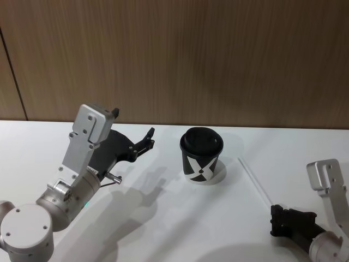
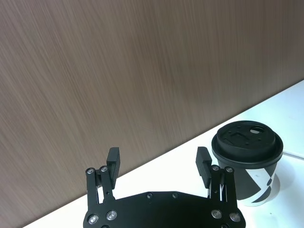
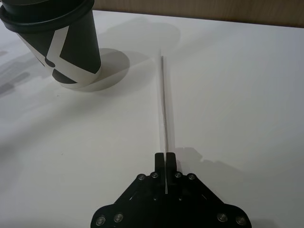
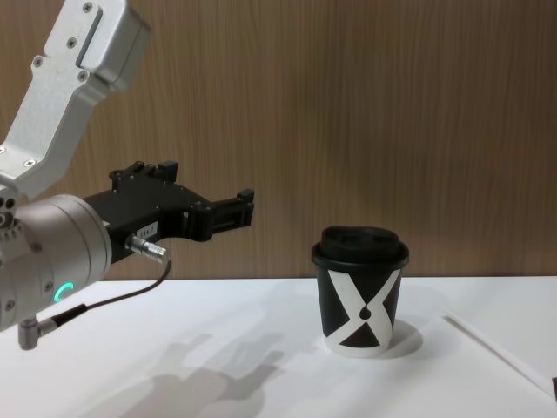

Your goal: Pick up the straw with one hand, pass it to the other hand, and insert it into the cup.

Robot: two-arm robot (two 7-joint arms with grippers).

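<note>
The thin white straw (image 1: 255, 182) lies on the white table to the right of the cup, running from near the cup toward my right gripper (image 1: 274, 214). In the right wrist view the right gripper (image 3: 166, 160) is shut on the straw (image 3: 164, 104) at its near end. The black cup (image 1: 201, 155) with the white X and domed lid stands upright mid-table. My left gripper (image 1: 148, 137) hovers open above the table to the left of the cup, empty. The left wrist view shows its fingers (image 2: 113, 160) wide apart, with the cup (image 2: 248, 159) just beyond. In the chest view the left gripper (image 4: 244, 207) hangs higher than the cup (image 4: 360, 294).
A wood-panelled wall (image 1: 218, 60) runs along the table's far edge behind the cup. The white table (image 1: 163, 218) stretches bare in front of the cup and between the two arms.
</note>
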